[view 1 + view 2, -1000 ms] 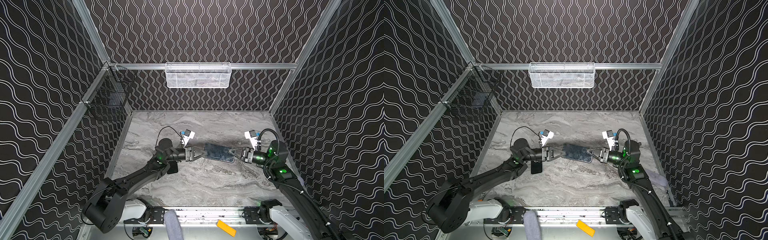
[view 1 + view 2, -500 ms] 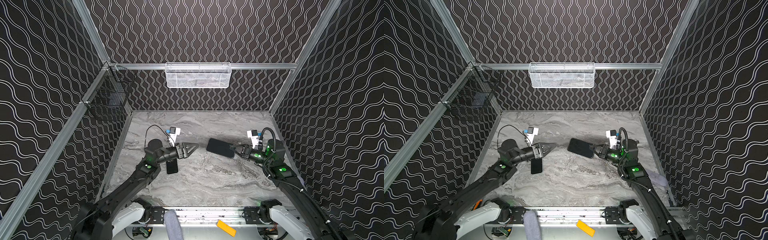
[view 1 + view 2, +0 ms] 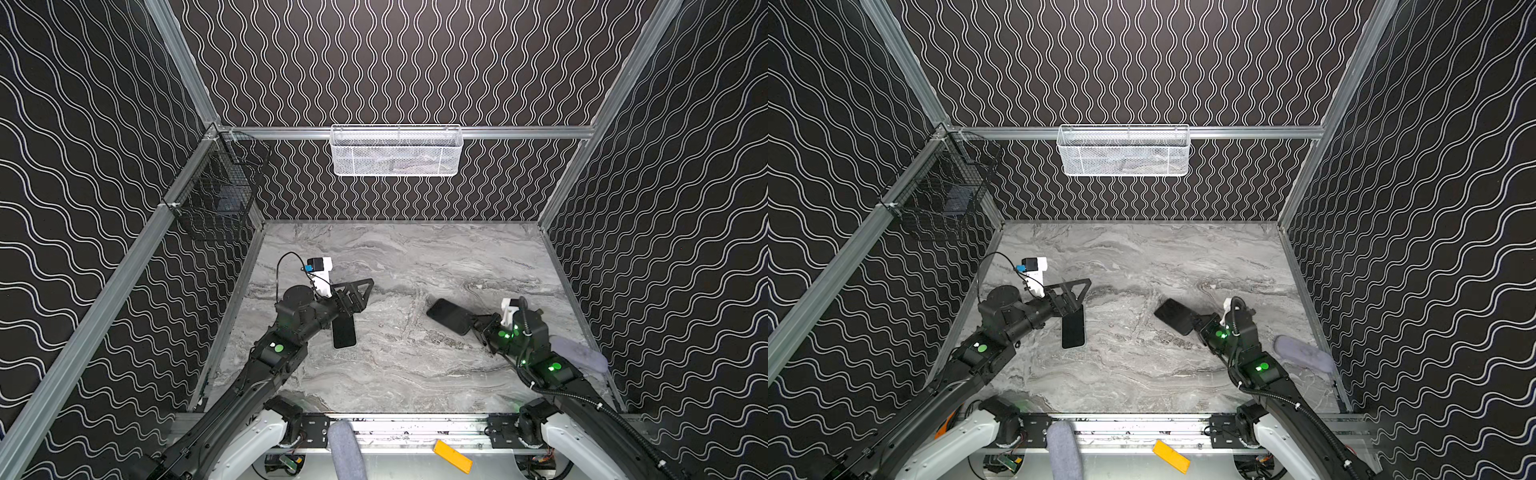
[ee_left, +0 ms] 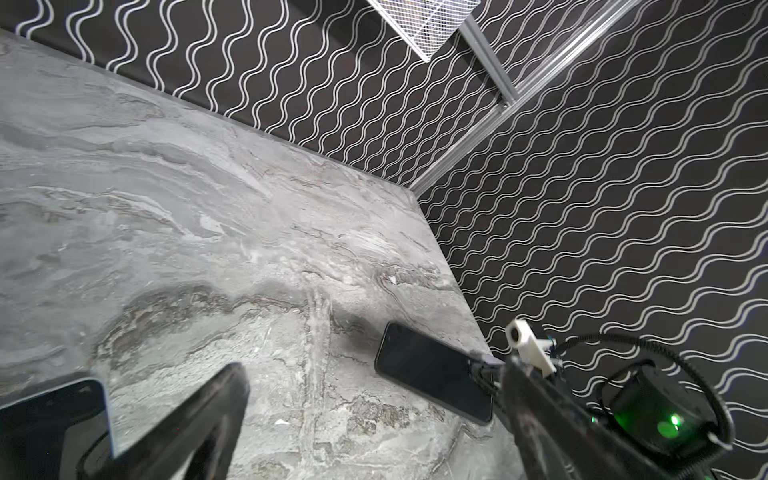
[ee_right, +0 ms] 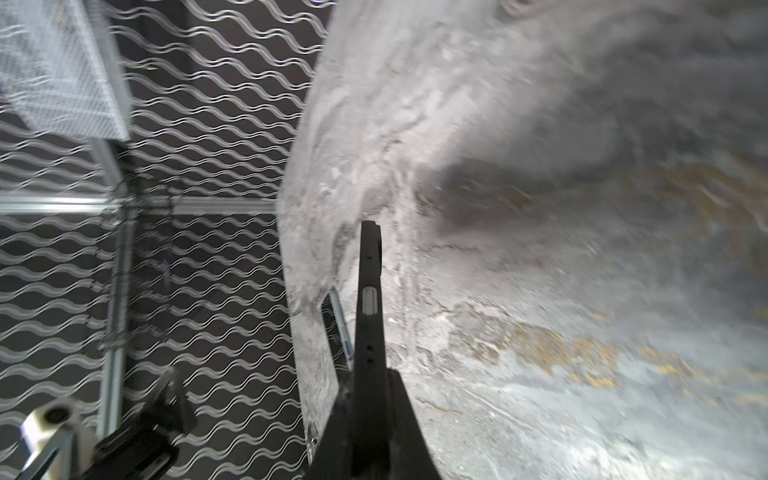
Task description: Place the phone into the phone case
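The phone (image 3: pixel 449 316) (image 3: pixel 1173 316) is a black slab with a glossy screen, right of centre. My right gripper (image 3: pixel 473 323) (image 5: pixel 368 382) is shut on its near end and holds it tilted, far end low over the marble table (image 3: pixel 415 374). The right wrist view shows its matte black edge (image 5: pixel 370 291) with a grey side button; whether that edge is the phone case I cannot tell. A second black slab (image 3: pixel 344 332) (image 3: pixel 1073 330) (image 4: pixel 50 424) lies flat on the left. Just above it my left gripper (image 3: pixel 363 295) (image 4: pixel 374 368) stands open and holds nothing.
A white mesh basket (image 3: pixel 397 151) hangs on the back wall and a black wire basket (image 3: pixel 216 199) on the left wall. A flat lavender thing (image 3: pixel 579 353) lies by the table's right edge behind my right arm. Patterned walls close three sides.
A second ago both grippers held the phone at mid-table. My left gripper has opened, let go and drawn back left. The right gripper has carried the phone to the right.
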You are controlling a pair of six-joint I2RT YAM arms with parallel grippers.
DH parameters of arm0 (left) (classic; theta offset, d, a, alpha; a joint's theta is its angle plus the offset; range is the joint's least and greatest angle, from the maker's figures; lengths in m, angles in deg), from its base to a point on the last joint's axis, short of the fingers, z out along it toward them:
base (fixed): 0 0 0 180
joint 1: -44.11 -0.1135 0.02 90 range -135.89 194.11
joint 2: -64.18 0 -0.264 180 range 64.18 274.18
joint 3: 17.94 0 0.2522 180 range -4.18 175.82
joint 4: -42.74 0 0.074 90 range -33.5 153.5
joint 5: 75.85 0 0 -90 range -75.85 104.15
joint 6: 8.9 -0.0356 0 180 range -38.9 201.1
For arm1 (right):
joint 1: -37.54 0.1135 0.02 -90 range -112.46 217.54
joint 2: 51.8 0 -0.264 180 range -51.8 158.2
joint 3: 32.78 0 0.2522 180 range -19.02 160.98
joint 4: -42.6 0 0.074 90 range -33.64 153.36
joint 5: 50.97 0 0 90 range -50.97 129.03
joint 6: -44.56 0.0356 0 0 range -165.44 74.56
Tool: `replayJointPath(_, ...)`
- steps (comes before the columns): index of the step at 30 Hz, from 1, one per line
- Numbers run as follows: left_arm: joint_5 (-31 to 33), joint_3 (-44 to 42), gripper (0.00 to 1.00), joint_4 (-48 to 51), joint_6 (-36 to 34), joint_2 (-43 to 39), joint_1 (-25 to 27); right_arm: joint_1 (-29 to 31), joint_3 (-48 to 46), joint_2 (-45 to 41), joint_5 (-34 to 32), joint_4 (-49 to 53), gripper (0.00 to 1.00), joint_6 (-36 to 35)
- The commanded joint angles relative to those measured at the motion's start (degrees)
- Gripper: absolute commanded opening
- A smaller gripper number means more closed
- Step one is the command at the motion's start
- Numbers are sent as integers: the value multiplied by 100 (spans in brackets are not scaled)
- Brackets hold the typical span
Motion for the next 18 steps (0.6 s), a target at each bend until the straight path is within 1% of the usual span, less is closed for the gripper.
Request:
replayJointPath(1,70,-69,99,-197,-66,62,-14,556,-122,202,-1122,-682,0,985)
replayJointPath(5,35,-161,99,-297,-30,65,-12,1365,-37,692,-1858,-873,0,1393)
replayJointPath(9,-168,-180,99,-481,-64,81,-9,1797,-204,1000,-2369,-1395,0,1743)
replayJointPath(14,-229,-138,99,-380,-165,12,-15,1840,-421,1426,-2535,-2042,0,1953)
replayJointPath(18,-186,-136,98,-299,-231,-101,-10,1832,-374,1748,-2647,-2155,0,1989)
